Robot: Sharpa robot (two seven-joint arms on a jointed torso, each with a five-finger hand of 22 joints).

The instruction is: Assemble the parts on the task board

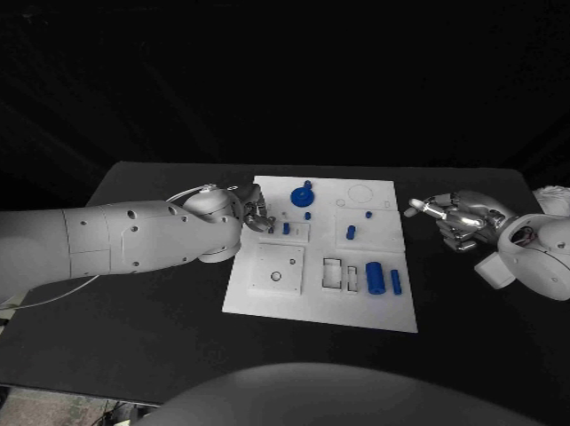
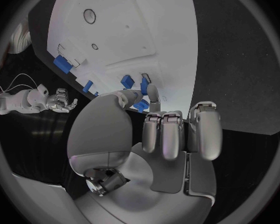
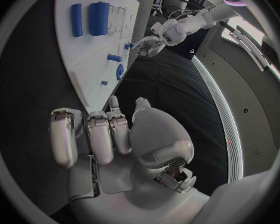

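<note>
Parts for the assembly lie on the task board (image 1: 266, 293), a white plate set in the middle of the black table (image 1: 145, 302). A round blue knob (image 1: 303, 194) sits near the board's far edge, a small blue peg (image 1: 351, 232) near its middle, and a thick blue cylinder (image 1: 375, 277) with a thin blue bar (image 1: 395, 281) just beside it towards the near right corner. Open recesses show in the board: a square plate with a hole (image 1: 276, 275) near the left edge, and slotted pockets (image 1: 339, 276) just left of the cylinder. These appear to be the seats the loose pieces are meant for.

Left hand (image 1: 257, 220) is over the board's left edge, at the far half. In the left wrist view its thumb and a fingertip (image 2: 152, 92) meet at a small blue piece (image 2: 142, 84); the other fingers hang curled. Judgement: it is pinching this piece to seat or lift it, though actual contact cannot be confirmed.

Right hand (image 1: 455, 218) hangs off the board's right edge, apart from every part. The right wrist view shows its fingers (image 3: 93, 134) curled in loosely with nothing between them. Judgement: it is standing by, kept clear so the left hand can work unobstructed.

Most pieces lie loose, so assembly looks at an early stage.
</note>
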